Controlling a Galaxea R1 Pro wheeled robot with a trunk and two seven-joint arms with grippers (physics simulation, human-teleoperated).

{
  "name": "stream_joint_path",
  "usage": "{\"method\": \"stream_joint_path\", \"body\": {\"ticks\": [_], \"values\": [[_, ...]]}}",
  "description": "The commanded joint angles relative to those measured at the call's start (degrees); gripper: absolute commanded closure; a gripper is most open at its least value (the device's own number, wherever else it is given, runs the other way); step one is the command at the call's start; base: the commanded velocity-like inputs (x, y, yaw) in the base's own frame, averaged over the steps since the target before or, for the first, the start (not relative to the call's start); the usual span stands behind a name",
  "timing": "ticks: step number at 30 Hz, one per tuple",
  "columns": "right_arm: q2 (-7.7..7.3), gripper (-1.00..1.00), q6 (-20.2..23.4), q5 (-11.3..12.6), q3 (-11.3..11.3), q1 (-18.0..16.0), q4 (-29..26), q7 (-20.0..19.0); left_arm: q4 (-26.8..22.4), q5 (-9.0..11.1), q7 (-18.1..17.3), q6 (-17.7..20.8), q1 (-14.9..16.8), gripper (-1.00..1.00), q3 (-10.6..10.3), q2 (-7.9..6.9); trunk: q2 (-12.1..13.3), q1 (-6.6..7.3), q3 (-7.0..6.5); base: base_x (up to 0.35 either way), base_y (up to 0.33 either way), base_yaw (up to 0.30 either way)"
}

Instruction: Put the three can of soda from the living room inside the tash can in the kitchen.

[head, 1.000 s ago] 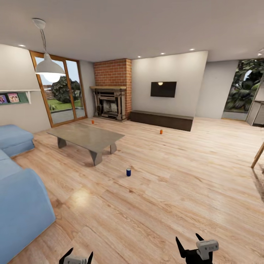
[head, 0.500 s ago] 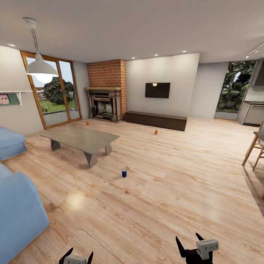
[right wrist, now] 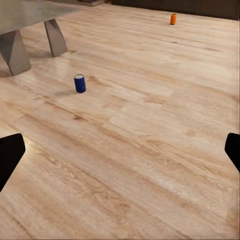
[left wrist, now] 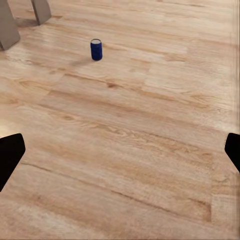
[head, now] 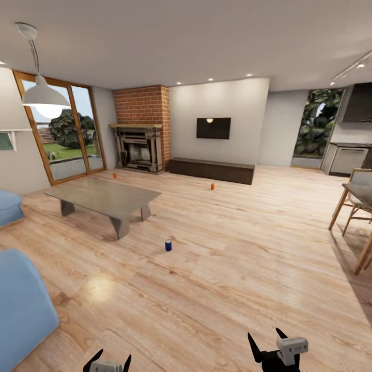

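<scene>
Three soda cans stand upright on the living room's wood floor. The dark blue can (head: 168,245) (left wrist: 96,49) (right wrist: 80,83) is nearest, in front of the low grey table (head: 103,197). One orange can (head: 212,186) (right wrist: 173,19) stands before the dark TV bench (head: 212,170). Another orange can (head: 114,175) stands near the brick fireplace (head: 139,129). My left gripper (head: 107,360) and right gripper (head: 267,343) hang low at the head view's bottom edge, both open and holding nothing, far short of the cans. The trash can is out of view.
A blue sofa (head: 20,305) fills the left edge. Wood-framed glass doors (head: 62,134) are at the back left, with a pendant lamp (head: 44,93) overhead. A wooden chair and table (head: 356,206) stand at the right, and kitchen cabinets (head: 346,157) lie beyond.
The whole head view has swung rightward: sofa and doors slid left, and the chair and kitchen corner came in at the right. Cans and grippers keep their places.
</scene>
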State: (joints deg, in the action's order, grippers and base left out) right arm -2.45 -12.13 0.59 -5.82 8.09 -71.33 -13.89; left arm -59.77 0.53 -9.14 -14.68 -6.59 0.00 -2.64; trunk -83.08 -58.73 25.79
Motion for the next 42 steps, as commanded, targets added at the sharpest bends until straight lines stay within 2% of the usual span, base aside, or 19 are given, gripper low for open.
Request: {"method": "stream_joint_path", "body": {"ticks": [1,33,42], "values": [[0.00,-1.00,0.00,0.01,0.00,0.00,0.01,0.00,0.00,0.00,0.00,0.00,0.00,-1.00,0.00,0.00,0.00,0.00,-0.04,0.000,0.000,-0.225],[0.09,-1.00,-0.09,0.02,0.10,0.02,0.30,-0.08,0.00,0.00,0.00,0.00,0.00,-1.00,0.05,0.00,0.00,0.00,-1.53,0.000,0.000,-0.231],[0.20,-1.00,-0.09,-0.01,0.11,0.03,0.23,-0.08,0.00,0.00,0.00,0.00,0.00,-1.00,0.09,0.00,0.00,0.00,-1.61,0.000,0.000,-0.047]]}}
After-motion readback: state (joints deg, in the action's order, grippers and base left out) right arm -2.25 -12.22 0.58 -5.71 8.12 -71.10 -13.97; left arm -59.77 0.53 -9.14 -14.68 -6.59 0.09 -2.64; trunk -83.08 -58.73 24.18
